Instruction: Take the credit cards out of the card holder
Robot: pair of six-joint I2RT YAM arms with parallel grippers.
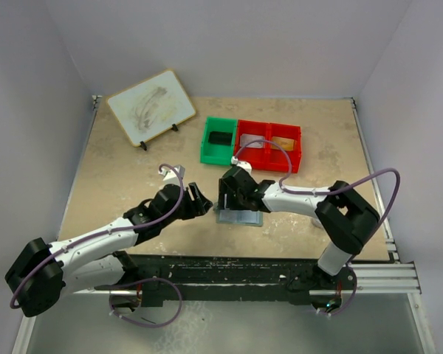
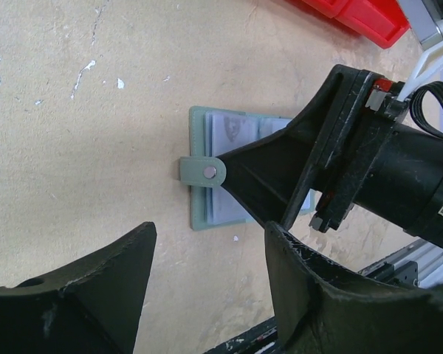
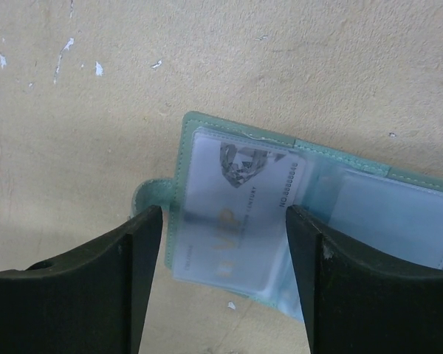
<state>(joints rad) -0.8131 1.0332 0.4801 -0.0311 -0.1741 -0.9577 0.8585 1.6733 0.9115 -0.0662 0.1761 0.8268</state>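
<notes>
**Card holder lies open under the right gripper**

The card holder lies flat and open on the table, its pale inside up. A card sits in the clear pocket of the panel next to its snap tab. The right gripper is directly above this panel with its jaws wide apart, one finger on each side of the card. It holds nothing; I cannot tell if the tips touch the holder. The left gripper hovers just beside the card holder on the tab side, its jaws also wide apart with nothing between them. Beyond the card holder, well apart, stand a green bin and red bins.
</notes>
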